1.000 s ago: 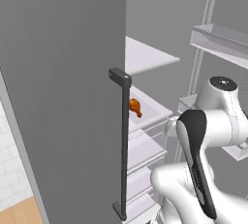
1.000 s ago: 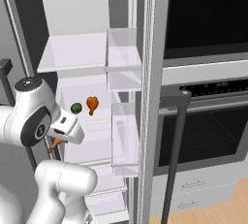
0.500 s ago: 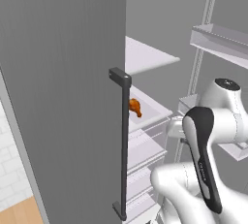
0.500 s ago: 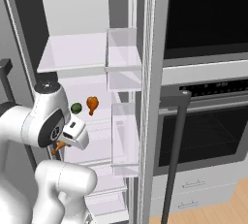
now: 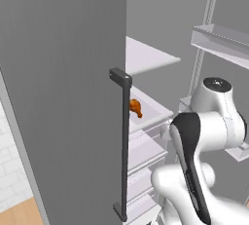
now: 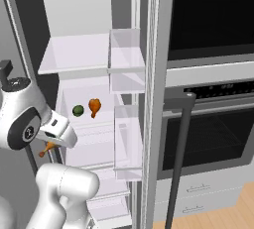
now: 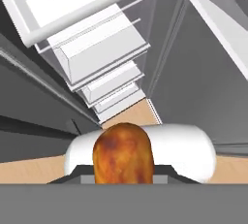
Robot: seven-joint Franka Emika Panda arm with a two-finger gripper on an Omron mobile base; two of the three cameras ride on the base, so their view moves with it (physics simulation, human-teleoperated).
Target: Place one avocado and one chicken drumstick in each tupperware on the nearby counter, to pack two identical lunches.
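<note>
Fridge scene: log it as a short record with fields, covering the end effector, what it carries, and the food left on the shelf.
end effector: shut on an orange-brown chicken drumstick, held in front of the open fridge
shelf food: a small dark green avocado beside a second orange-brown drumstick, both on the white middle fridge shelf
fridge door: grey, open, with a dark vertical handle

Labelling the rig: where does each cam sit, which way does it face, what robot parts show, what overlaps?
Left base view: behind-left, looking past the fridge door at the shelves; arm lower right.
Right base view: behind-right, facing open fridge and oven; arm lower left, gripper holding a chicken drumstick.
Hand view: along the gripper, drumstick close, fridge drawers beyond.
Shared: second drumstick on shelf, avocado.
</note>
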